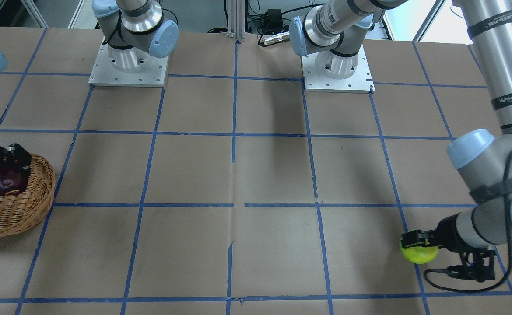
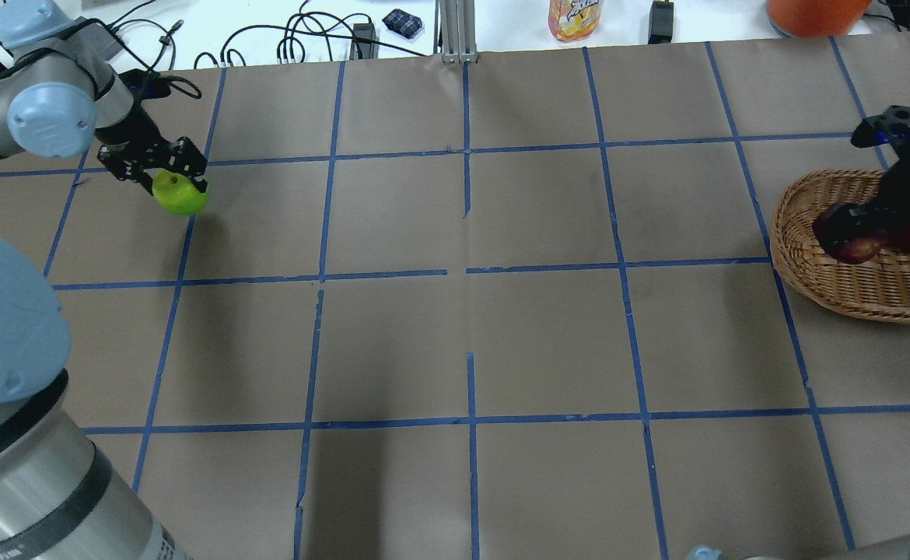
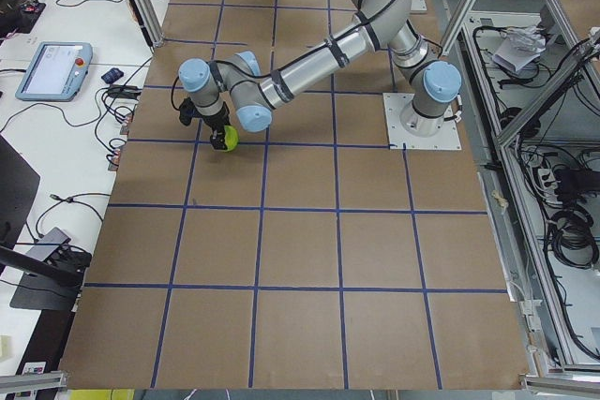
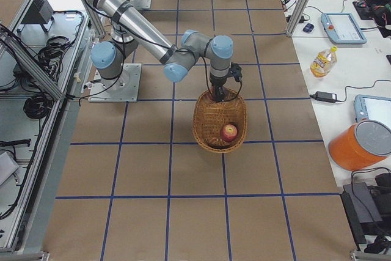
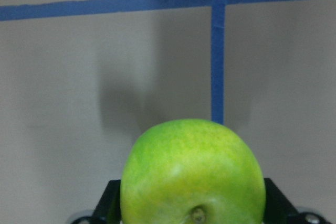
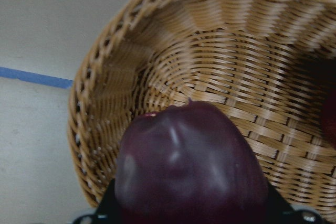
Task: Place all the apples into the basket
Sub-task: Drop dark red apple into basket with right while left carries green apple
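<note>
My left gripper is shut on the yellow-green apple near the table's far left; the apple also shows in the front view and the left wrist view, close over the brown paper. My right gripper is shut on the dark maroon apple and holds it above the wicker basket. The red apple lies in the basket's other end. The basket stands on the table's right part.
The table is brown paper with a blue tape grid. Both arm bases stand at the robot's side. A drink bottle, an orange container and cables lie beyond the far edge.
</note>
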Tool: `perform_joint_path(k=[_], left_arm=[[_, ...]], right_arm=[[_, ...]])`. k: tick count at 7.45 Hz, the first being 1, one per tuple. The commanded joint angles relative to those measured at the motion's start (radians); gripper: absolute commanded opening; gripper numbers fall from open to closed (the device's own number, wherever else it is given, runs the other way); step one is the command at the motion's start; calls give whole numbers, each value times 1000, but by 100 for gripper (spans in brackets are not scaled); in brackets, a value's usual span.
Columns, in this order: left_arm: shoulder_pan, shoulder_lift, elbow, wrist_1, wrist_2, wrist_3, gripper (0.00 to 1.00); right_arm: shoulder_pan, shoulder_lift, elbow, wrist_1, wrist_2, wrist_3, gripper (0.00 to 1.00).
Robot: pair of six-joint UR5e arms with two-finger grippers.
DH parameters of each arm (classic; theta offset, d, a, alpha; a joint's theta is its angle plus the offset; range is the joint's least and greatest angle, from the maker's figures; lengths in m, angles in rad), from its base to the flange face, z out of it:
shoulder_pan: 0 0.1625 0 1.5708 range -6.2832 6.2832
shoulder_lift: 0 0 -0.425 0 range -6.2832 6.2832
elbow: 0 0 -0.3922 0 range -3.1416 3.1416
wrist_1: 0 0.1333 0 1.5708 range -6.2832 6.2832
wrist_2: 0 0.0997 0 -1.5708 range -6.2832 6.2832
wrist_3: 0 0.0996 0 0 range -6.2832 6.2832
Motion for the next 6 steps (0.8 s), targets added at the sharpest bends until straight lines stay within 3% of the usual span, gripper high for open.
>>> perform_joint_path(k=[1,2,3,6], left_arm=[[-254,37,-2,1,-31,-352,10],[-380,14,1,37,-35,-512,10],[-486,5,-9,144,-37,-626,10],[-619,-12,-98,238,-25,-748,10]], right_arm=[[-99,33,-3,-61,72,-122,70],[-104,45,-8,-73,80,-131,75],[-104,42,-9,-61,80,-130,100],[-93,6,-14,-38,69,-130,100]])
